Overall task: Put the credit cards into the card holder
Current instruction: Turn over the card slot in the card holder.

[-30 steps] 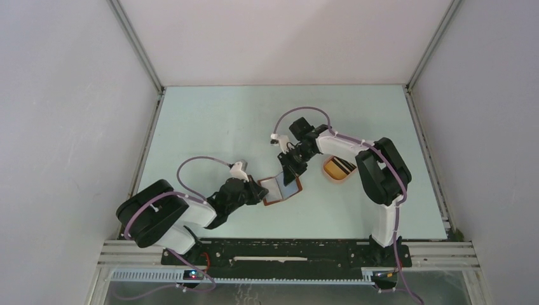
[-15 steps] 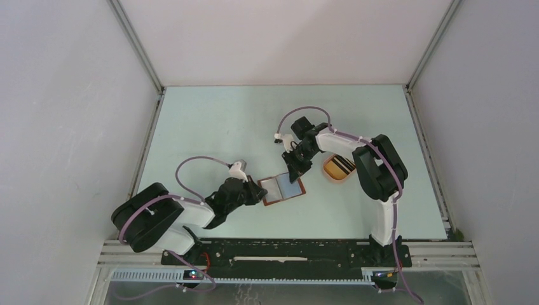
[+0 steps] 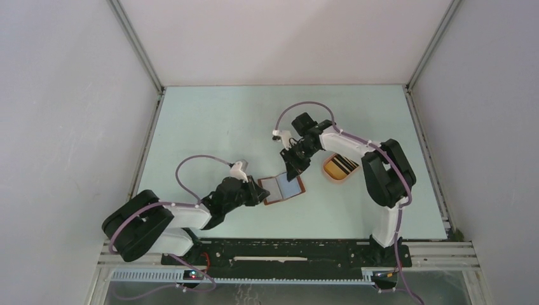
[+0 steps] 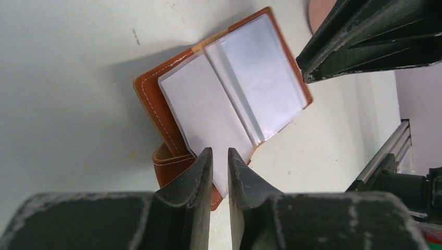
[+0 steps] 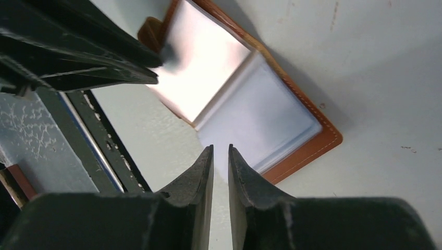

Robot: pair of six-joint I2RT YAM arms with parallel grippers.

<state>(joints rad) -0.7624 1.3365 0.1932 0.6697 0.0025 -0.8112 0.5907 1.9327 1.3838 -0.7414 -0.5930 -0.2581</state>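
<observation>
Left gripper (image 4: pixel 219 153): jaws drawn to a narrow slit, tips set at the near edge of the card holder (image 4: pixel 229 99), just beside its snap tab (image 4: pixel 168 165). A corner of the clear sleeve page (image 4: pixel 200 120) runs into the slit; whether it is pinched cannot be told.

Right gripper (image 5: pixel 220 150): jaws likewise almost together, tips over the edge of the pale blue page on the opposite half of the holder. Grip or no grip cannot be told.

Card holder: lying open on the table (image 3: pixel 216 121), lining side up, between the two grippers near the table's middle. Brown leather border shows round the pages. One page reads white, the other pale blue.

Oval tray (image 3: pixel 327 171): on the table to the right of the holder, near it but apart.

Credit cards (image 3: pixel 344 164): dark and yellow-orange ones lying in the tray; their number cannot be told
</observation>
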